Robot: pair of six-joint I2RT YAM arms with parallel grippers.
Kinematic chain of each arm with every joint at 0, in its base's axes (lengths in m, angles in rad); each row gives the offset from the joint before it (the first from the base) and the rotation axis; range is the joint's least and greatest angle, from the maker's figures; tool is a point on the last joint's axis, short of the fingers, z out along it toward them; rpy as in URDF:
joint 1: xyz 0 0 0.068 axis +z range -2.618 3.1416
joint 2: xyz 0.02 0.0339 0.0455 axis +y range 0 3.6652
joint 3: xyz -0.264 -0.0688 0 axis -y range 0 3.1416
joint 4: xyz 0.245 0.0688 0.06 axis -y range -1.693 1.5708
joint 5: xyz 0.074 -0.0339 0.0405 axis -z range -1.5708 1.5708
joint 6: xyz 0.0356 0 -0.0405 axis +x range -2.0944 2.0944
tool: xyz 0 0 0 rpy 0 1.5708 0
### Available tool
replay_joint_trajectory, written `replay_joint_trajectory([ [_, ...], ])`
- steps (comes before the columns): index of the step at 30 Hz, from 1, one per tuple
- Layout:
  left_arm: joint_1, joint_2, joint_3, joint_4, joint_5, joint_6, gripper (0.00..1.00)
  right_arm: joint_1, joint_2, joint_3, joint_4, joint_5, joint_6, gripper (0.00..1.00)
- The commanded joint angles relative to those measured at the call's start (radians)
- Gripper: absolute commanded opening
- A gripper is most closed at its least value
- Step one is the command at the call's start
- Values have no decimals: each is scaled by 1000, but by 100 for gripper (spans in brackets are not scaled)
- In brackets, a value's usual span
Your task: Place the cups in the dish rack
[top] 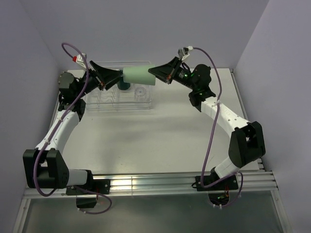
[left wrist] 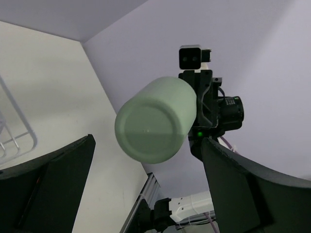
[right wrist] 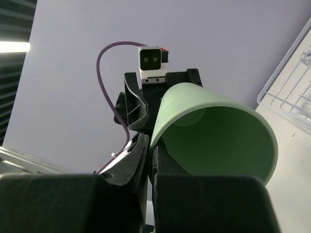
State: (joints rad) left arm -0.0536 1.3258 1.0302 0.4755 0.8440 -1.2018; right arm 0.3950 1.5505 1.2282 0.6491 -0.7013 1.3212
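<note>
My right gripper [top: 159,73] is shut on the rim of the pale mint-green cup [top: 138,76] and holds it on its side in the air above the dish rack [top: 104,104]. In the right wrist view one finger is inside the cup [right wrist: 218,141] and one outside, at the gripper [right wrist: 151,145]. My left gripper [top: 111,77] is open and faces the cup's base [left wrist: 150,126], which hangs just beyond its fingertips, not between them [left wrist: 150,187]. A dark green mug [top: 125,86] and a clear glass tumbler [top: 141,91] stand in the rack. The other tumblers are hard to make out.
The rack stands at the table's back left, near the rear wall. A corner of the rack shows in the left wrist view [left wrist: 17,138] and in the right wrist view [right wrist: 291,82]. A metal rail [top: 160,182] runs along the near edge.
</note>
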Motion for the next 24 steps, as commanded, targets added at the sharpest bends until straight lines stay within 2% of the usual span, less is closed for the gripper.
replay_joint_trajectory([
  [1,3,10,-4,143,30,-73,98,5,-18,-28,156,-9,49,0],
  [4,3,16,-1,129,24,-58,98,10,-9,-32,185,-7,75,0],
  [14,-6,41,-32,284,56,-150,98,65,22,13,149,16,49,0],
  [24,-48,21,-64,282,76,-160,94,90,39,39,106,65,-2,0],
])
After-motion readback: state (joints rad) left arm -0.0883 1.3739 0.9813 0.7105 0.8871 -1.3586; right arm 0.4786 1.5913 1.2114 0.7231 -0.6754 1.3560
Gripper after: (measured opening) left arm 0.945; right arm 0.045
